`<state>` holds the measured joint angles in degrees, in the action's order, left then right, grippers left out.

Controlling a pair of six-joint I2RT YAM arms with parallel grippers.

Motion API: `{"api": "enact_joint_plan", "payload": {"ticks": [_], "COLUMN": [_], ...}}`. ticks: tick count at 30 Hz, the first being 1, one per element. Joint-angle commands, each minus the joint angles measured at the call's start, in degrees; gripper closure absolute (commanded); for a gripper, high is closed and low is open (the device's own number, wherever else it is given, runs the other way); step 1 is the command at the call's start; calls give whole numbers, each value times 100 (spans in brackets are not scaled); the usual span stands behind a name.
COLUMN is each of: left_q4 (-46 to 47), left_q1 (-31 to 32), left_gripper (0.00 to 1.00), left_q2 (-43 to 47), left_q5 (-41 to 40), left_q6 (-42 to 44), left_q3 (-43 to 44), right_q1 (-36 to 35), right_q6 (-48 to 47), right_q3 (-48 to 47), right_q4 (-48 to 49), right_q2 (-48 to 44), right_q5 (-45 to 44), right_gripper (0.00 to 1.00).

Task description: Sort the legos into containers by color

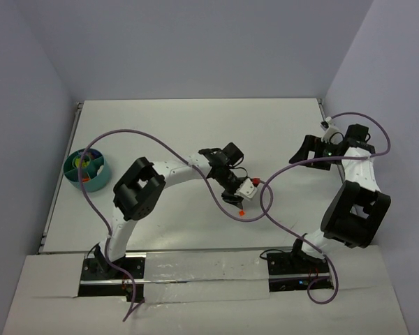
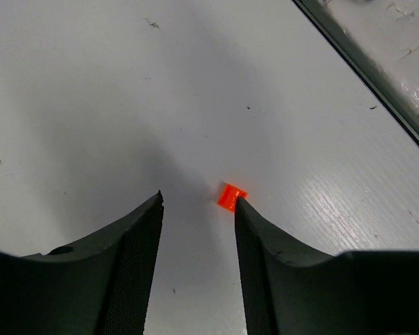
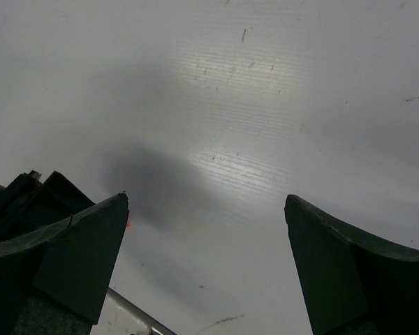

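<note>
one bright-orange lego [image 2: 231, 196], tiny blocky piece, lying on white table [image 2: 91, 84]

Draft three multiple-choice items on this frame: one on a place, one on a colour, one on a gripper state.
1. Where does the teal bowl stand?
A. by the left edge of the table
B. between the arm bases
C. at the far right corner

2. The brick at the fingertips of the left gripper is:
A. purple
B. orange
C. white

3. The right gripper is:
A. shut on a brick
B. open and empty
C. shut, empty

Key:
1 A, the top view shows it at the left edge.
2 B, the left wrist view shows it orange.
3 B, its fingers stand wide apart over bare table.
</note>
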<state>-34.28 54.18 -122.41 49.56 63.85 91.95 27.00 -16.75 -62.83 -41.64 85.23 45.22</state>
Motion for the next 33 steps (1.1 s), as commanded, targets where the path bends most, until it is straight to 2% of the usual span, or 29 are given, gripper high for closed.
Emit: {"api": "enact_joint_plan", "payload": {"ticks": [1,7,12,24,27,31,33], "left_q4": [-823,-1227,-1081,-937,-915,-852,-613], "left_q1": [153,201,224,224,233,233,224], "left_gripper": [50,49,48,53,57,67,81], "left_q2": [-345,-529,-567,-845,-873,-841,-632], "left_q5": [387,346,200,-52,-78,-150,-315], "left_q6": [879,1191,1042,894,893,882,811], "left_q3": [509,634,482,556,554,467,125], "right_q1": [86,95,88,95,95,96,88], "right_q6": [-289,-367,-416,-601,-620,-642,-639], "right_q3": [-82,-256,-291,-362,-365,-398,-426], "right_q4": [-58,-142,-186,-362,-356,-374,-383], "right_q2": [-302,-194,-165,-176,-164,-134,-92], "right_q5": [258,291,303,219,205,198,198], "right_gripper": [0,0,0,0,0,0,0]}}
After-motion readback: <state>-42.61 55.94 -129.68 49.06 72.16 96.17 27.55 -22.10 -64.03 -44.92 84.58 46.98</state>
